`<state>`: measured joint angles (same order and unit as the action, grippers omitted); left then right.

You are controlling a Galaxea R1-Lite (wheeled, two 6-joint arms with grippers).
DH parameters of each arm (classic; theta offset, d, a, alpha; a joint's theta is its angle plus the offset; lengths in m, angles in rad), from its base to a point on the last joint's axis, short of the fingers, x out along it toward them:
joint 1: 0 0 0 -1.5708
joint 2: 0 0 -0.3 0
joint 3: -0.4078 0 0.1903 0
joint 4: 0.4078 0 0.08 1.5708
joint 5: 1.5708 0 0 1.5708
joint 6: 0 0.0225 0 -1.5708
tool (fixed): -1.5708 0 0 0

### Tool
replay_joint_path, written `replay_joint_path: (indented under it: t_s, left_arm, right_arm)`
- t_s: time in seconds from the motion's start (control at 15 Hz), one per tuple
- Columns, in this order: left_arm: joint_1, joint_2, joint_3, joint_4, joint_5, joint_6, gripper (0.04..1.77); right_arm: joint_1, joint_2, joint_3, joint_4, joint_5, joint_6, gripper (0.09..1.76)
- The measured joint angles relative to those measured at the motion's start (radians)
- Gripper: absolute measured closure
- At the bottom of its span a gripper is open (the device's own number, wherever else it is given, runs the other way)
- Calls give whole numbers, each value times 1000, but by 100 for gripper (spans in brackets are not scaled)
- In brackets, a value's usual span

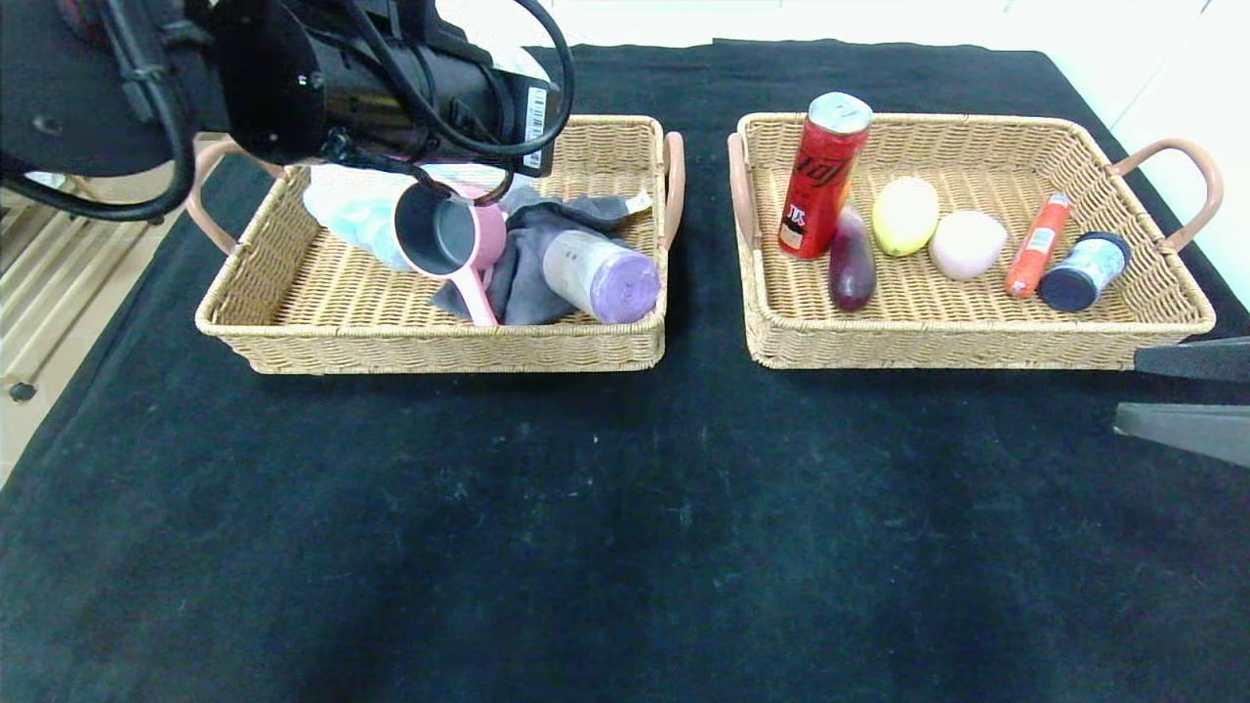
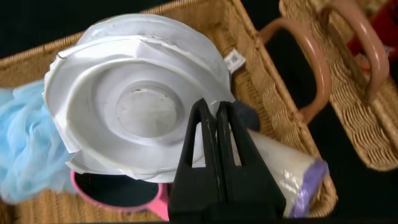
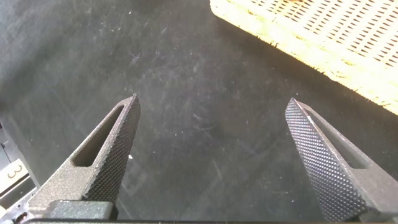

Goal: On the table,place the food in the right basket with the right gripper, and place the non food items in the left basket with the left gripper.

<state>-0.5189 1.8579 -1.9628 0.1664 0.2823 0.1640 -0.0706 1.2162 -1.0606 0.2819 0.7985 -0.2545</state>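
My left gripper (image 2: 211, 107) is shut on the rim of a white paper plate (image 2: 124, 99) and holds it over the left basket (image 1: 430, 342). In the head view the left arm (image 1: 391, 88) hides the fingers and most of the plate. Below it lie a blue mesh sponge (image 2: 25, 143), a pink cup (image 1: 449, 234), a grey cloth (image 1: 527, 264) and a purple-ended roll (image 1: 601, 278). The right basket (image 1: 977, 347) holds a red can (image 1: 822, 176), an eggplant (image 1: 852, 264), a yellow fruit (image 1: 904, 215), a pink fruit (image 1: 966, 244), an orange sausage (image 1: 1037, 244) and a blue-lidded jar (image 1: 1082, 271). My right gripper (image 3: 212, 102) is open and empty.
A black cloth (image 1: 625, 508) covers the table. The right gripper (image 1: 1187, 395) sits at the table's right edge, just in front of the right basket's front corner (image 3: 323, 37). The two baskets stand side by side with a narrow gap between their handles (image 2: 311, 68).
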Motion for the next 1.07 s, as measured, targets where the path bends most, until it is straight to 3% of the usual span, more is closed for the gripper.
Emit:
replay_joint_path:
  t_s: [0.2, 0.4, 0.87, 0.93, 1.07]
  left_arm:
    - [17, 45, -3, -126, -85, 53, 170]
    - [20, 74, -5, -139, -154, 68, 170]
    - [39, 107, -7, -140, -198, 78, 170]
    - [41, 108, -7, -140, -198, 78, 161]
    - [44, 106, -5, -138, -198, 79, 127]
  right_arm:
    - [0, -1, 1, 0, 0, 0, 14]
    - [0, -1, 2, 0, 0, 0, 14]
    - [0, -2, 2, 0, 0, 0, 14]
    - [0, -3, 3, 1, 0, 0, 14]
    - [1, -3, 5, 2, 1, 0, 14]
